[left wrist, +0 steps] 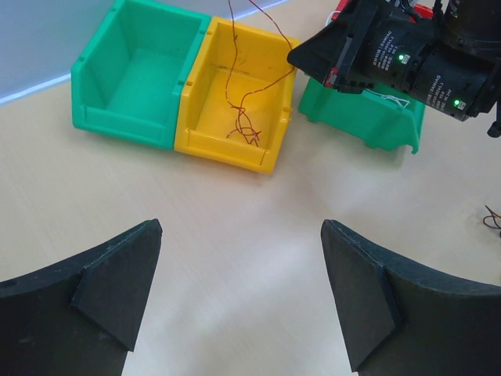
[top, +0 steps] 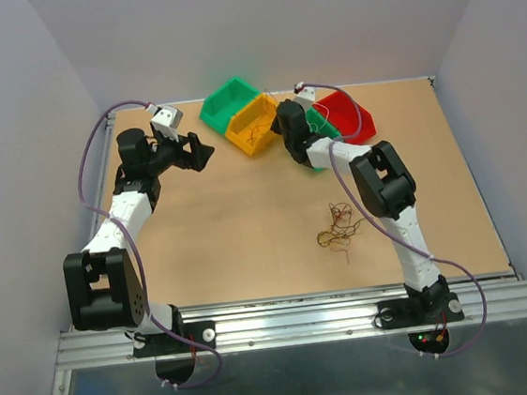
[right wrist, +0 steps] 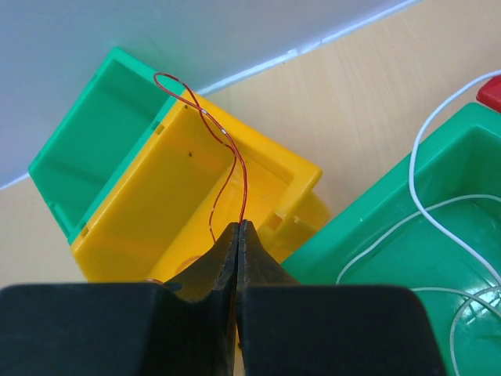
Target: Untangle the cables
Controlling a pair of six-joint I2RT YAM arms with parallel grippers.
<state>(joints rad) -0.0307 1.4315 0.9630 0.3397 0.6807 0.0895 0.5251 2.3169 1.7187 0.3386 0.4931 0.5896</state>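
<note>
The worktop was a pale, wood-toned board, matte and evenly lit, with only soft shadows on it. Plain walls of a light grey-lilac closed it in on three sides: a back wall, a left wall and a right wall, all bare. A thin white strip ran where the board met the back wall. Along the near edge lay a ribbed aluminium rail, and below it a dull, greyish, faintly reflective surface.
</note>
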